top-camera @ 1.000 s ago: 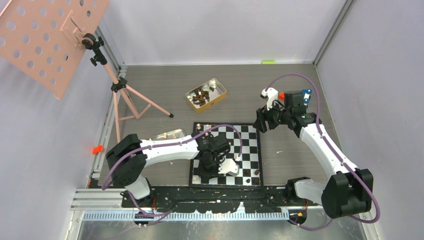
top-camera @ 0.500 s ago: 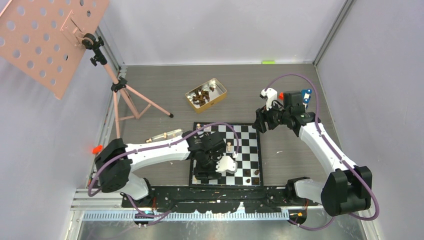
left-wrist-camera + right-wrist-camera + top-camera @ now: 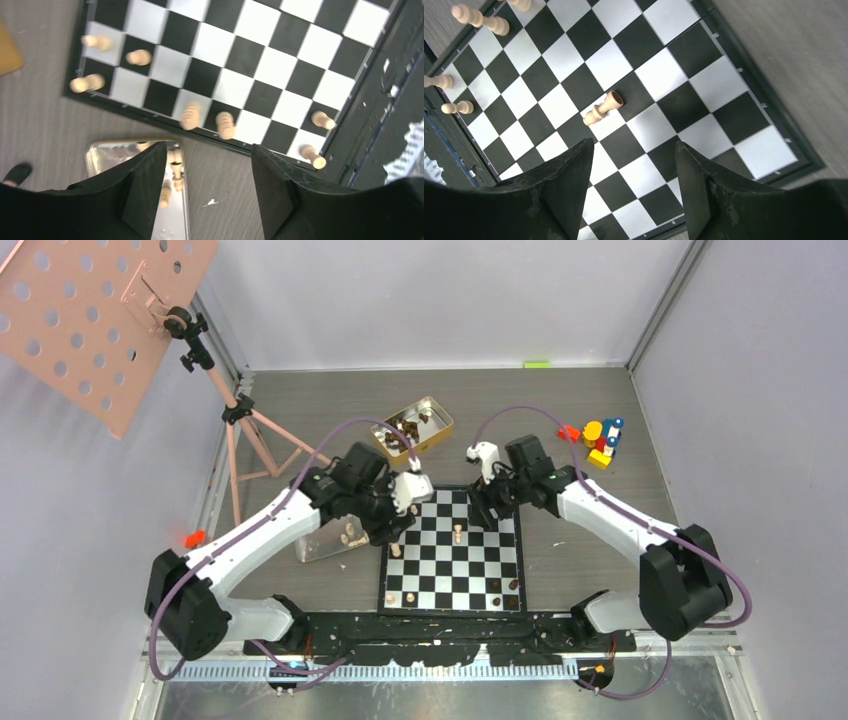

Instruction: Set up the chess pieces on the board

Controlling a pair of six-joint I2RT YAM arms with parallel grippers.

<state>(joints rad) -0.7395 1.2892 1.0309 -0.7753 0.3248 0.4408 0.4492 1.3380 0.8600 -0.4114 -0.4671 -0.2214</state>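
A: Pieces?
B: Pale wooden chess pieces stand scattered on the flat black-and-silver checked chessboard. Dark brown pieces sit at its near-right corner.
A: Arms?
B: The left arm is stretched to the far-left corner, left gripper parted, empty. The right arm is bent over the far edge, right gripper parted, holding nothing.

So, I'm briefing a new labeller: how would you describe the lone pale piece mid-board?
Find the black-and-silver checked board. Towards its far side, by the right pincer, stands one pale piece. Other chessmen hug the edges; this one has bare squares all round.
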